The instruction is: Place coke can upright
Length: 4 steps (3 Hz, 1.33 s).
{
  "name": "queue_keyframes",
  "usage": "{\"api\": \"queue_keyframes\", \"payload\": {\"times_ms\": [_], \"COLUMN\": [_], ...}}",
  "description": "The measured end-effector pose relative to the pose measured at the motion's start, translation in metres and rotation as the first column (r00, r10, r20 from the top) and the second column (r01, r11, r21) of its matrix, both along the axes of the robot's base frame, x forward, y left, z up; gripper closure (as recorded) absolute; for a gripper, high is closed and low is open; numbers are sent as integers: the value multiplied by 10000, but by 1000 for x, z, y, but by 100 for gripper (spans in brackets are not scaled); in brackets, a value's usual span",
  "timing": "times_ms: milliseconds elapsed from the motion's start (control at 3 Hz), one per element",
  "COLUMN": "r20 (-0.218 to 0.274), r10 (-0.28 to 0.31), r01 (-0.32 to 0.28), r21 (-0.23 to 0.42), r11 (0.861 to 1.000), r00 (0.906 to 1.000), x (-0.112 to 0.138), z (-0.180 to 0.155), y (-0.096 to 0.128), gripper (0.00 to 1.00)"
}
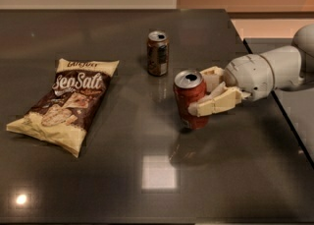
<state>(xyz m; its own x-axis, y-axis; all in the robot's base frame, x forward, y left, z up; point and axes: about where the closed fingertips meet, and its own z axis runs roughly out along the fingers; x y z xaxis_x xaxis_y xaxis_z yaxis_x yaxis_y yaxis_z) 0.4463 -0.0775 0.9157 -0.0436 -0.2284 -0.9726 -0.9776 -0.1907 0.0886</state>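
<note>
The red coke can [190, 98] is held upright just above the dark table, right of centre, silver top with its opening facing up. My gripper [205, 94] reaches in from the right and is shut on the can. One cream finger [216, 104] lies across the can's front right side and the other finger [212, 77] is behind it. The can's base seems to be just above the table.
A darker brown can [157, 53] stands upright behind and left of the coke can. A sea salt chips bag [65, 102] lies flat at the left. The table [147, 170] ends at the right edge near my arm [267, 71].
</note>
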Motion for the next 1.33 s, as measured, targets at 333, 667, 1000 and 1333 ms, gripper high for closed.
{"api": "queue_keyframes", "payload": {"times_ms": [333,667,1000,1333], "r20": [1,135,328,436], "r10": [11,54,-58,-175], "r01": [-11,-67,23,130], "r21": [519,973,1045,1010], "r11": [9987,9952,9945,9948], "r00": [10000,9999,9994,9989], "x": [4,5,5,3], "z": [-4,-5,-7,-11], "y": [0,-3,-7,-10], "gripper": [100,100,85,62]}}
